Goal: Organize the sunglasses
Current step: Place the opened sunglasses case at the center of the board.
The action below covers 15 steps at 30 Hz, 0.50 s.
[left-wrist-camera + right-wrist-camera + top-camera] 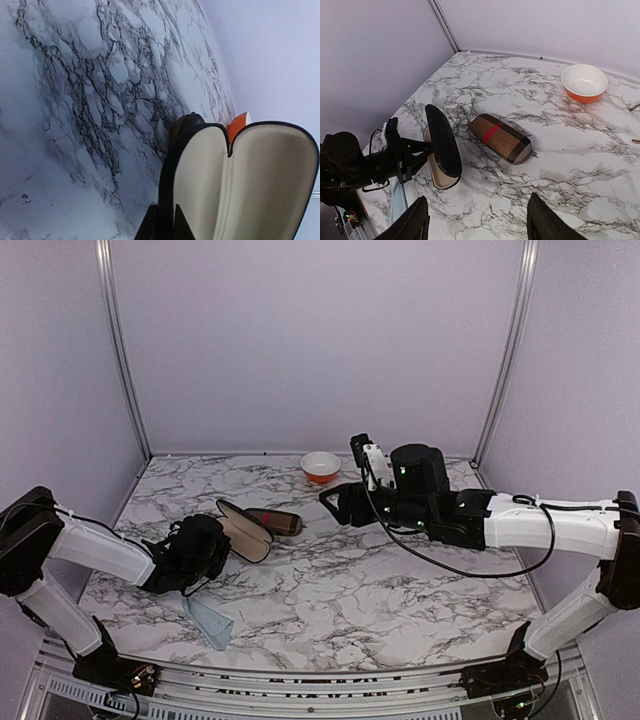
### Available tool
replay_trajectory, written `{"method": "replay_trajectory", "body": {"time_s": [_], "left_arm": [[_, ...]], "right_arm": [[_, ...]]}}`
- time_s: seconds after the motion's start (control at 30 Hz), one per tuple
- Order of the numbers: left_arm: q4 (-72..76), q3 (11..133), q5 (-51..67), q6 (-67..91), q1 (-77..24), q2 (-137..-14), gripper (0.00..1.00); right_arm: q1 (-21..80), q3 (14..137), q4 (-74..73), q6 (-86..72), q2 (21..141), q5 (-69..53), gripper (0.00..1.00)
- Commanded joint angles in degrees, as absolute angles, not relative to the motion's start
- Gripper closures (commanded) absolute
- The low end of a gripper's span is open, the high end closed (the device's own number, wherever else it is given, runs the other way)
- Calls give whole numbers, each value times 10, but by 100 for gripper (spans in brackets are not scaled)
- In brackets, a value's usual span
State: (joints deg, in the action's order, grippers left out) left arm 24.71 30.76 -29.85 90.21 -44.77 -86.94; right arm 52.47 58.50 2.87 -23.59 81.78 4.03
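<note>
Currently pinching the black case (pixel 442 142) by its edge with the left gripper (pixel 420 148), closed tight on it and propping it open at the left of the right wrist frame. Hanging the right gripper (pixel 480 227) spread wide and empty along the bottom of that frame.

Not finding the sunglasses plainly in any view. Possibly lying under the right arm (pixel 520 520) at centre right of the top view, possibly showing as thin dark slivers (pixel 635 106) at the right edge of the right wrist frame; not telling for sure. Judging them light, weak at the hinges, slick and easily scratched on the lenses. Favouring a soft hold across the bridge or on the frame front beside a hinge, and avoiding lenses and thin arms.

Getting the cream lining up close only from the left wrist view, with the bowl (pixel 239 125) peeking behind. Getting the brown case (pixel 501 138), red-striped and shut, just beside the black one, best from the right wrist view. Getting both arms together only from the top view.
</note>
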Motion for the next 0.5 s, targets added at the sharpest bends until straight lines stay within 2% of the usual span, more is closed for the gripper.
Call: {"method": "replay_trajectory", "body": {"time_s": [0.0, 0.47], "left_arm": [[312, 335, -275, 963, -445, -915, 100], [381, 380, -270, 1039, -445, -1031, 97]], "right_arm": [[517, 584, 24, -239, 804, 46, 36], [507, 576, 11, -237, 798, 47, 36]]}}
